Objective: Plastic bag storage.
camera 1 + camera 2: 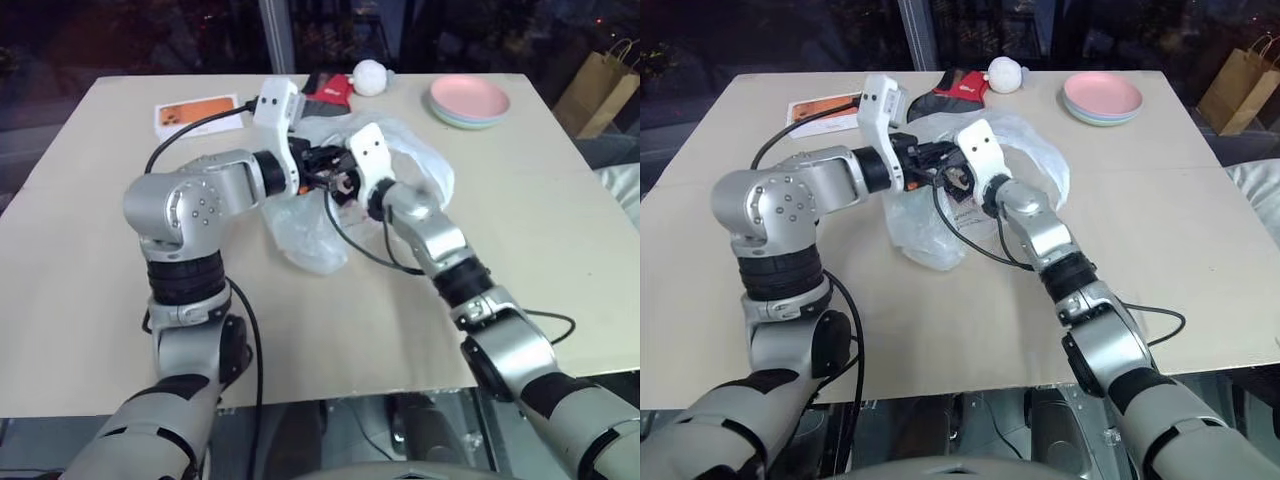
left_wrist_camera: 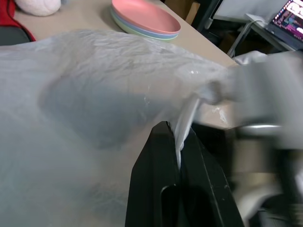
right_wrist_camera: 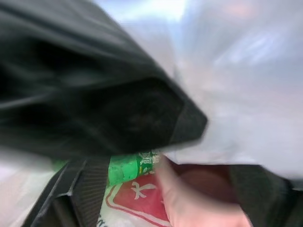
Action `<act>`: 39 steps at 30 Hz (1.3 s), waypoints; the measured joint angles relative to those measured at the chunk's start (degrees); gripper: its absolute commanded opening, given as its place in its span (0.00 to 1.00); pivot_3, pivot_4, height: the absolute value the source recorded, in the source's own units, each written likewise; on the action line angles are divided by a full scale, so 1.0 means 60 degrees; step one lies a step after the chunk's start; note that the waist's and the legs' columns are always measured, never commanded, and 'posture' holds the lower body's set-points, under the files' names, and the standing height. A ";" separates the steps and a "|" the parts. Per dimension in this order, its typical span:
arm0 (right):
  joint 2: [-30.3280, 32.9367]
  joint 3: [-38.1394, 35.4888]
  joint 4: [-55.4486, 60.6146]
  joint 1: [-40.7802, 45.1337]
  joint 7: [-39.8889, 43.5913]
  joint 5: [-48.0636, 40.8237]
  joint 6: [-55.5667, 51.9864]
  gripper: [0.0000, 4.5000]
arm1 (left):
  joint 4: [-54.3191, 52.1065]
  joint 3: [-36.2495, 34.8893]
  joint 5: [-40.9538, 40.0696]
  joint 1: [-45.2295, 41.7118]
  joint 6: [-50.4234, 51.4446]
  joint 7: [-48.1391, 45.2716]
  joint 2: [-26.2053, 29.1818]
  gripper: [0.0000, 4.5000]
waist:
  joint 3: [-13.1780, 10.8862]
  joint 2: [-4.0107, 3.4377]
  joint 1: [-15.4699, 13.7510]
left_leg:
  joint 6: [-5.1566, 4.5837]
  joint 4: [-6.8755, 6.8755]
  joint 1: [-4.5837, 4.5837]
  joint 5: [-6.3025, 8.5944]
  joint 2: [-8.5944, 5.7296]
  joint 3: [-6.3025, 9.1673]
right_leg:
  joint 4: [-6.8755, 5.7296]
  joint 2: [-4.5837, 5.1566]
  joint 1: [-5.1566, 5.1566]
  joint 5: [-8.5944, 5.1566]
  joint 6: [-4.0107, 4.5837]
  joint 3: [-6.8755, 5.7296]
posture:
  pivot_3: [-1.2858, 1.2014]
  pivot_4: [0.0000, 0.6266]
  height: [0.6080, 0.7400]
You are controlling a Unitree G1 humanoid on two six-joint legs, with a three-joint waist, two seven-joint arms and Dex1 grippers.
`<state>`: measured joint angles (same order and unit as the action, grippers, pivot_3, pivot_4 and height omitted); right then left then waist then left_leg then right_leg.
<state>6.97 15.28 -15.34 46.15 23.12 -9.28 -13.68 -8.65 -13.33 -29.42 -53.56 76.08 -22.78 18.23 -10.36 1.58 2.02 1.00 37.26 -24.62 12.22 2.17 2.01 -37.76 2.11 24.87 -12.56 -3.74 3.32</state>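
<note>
The plastic bag (image 1: 305, 235) is translucent white and crumpled, lying mid-table, with part of it lifted up between my two arms. My left gripper (image 2: 177, 135) is shut on a twisted strand of the bag's edge and holds it above the table. The right gripper (image 1: 342, 186) sits close against the left one at the raised plastic. In the right wrist view its black fingers (image 3: 71, 198) stand apart, open, with bag film around them. Between them I see a green bottle (image 3: 125, 168), a red-and-white packet (image 3: 132, 201) and a blurred pinkish thing.
A stack of pink, blue and green plates (image 1: 469, 101) stands at the back right of the table (image 1: 560, 250). A white plush ball (image 1: 370, 76) and a red-and-black item (image 1: 325, 88) lie at the back. An orange card (image 1: 197, 114) is back left. A brown paper bag (image 1: 600, 90) stands beyond the right edge.
</note>
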 measured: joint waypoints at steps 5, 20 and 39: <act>0.1320 -0.0194 0.4538 -0.1944 0.0336 -0.0580 -0.2692 0.82 | 0.0241 0.0072 -0.0003 0.0019 -0.0262 0.0087 0.0042 0.00 | -0.0001 -0.0002 0.0024 | -0.0001 0.0010 0.0010 0.0000 -0.0001 0.0002 | -0.0020 -0.0001 0.0001 -0.0001 0.0000 -0.0001 | 0.52 0.24 1.00; 0.2239 -0.3061 0.9837 -0.3243 -0.1759 -0.1812 -0.8572 0.82 | 0.0608 0.0815 -0.0006 0.0294 -0.1293 -0.0321 0.0481 0.00 | 0.0000 -0.0002 0.0054 | -0.0004 0.0021 0.0050 -0.0001 0.0002 -0.0009 | -0.0030 -0.0015 -0.0023 -0.0004 -0.0002 0.0019 | 0.52 0.24 1.00; 0.1947 -0.3009 0.5868 -0.2599 -0.1720 -0.1236 -0.6752 0.00 | -0.1158 0.0555 -0.1264 0.2076 -0.2353 -0.2521 0.2496 0.12 | -0.0001 -0.0005 0.0062 | -0.0005 0.0009 0.0037 -0.0001 0.0003 -0.0024 | -0.0013 -0.0014 -0.0011 -0.0004 -0.0001 0.0031 | 0.52 0.24 1.00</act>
<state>18.65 -2.77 19.87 30.56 12.80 -16.70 -54.19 -15.60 -10.00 -37.00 -41.11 61.96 -37.91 33.21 -10.37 1.55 2.39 0.96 37.31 -24.40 12.22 2.19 1.86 -37.84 2.03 24.81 -12.59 -3.75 3.50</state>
